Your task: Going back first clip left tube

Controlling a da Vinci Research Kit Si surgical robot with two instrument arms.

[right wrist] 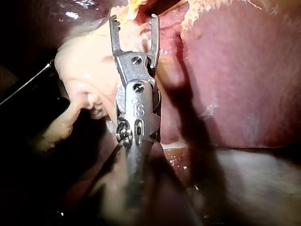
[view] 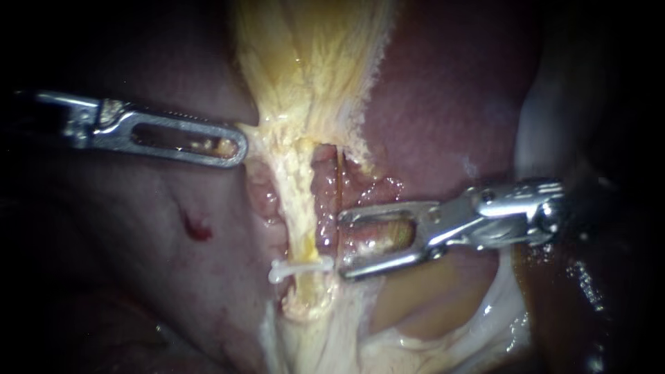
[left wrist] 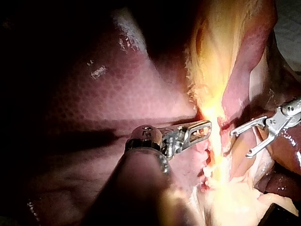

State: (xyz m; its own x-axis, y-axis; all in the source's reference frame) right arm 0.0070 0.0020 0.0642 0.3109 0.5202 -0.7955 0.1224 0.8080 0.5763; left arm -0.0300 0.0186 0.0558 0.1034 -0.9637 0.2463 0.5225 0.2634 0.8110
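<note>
A pale yellow tube (view: 299,201), the left tube, runs down from the gallbladder (view: 312,62). A white clip (view: 299,269) sits across its lower part. A thinner right tube (view: 339,181) lies just beside it. My right instrument (view: 344,246) comes in from the right with its jaws open, their tips just right of the clip and holding nothing. The same open jaws show in the right wrist view (right wrist: 134,21) and in the left wrist view (left wrist: 241,142). My left instrument (view: 235,147) is shut on yellow tissue at the gallbladder's neck (left wrist: 203,127).
Dark red liver (view: 450,90) surrounds the tubes on both sides. A small blood spot (view: 196,228) marks the liver's left part. Pale wet membrane (view: 485,312) lies under the right instrument's shaft.
</note>
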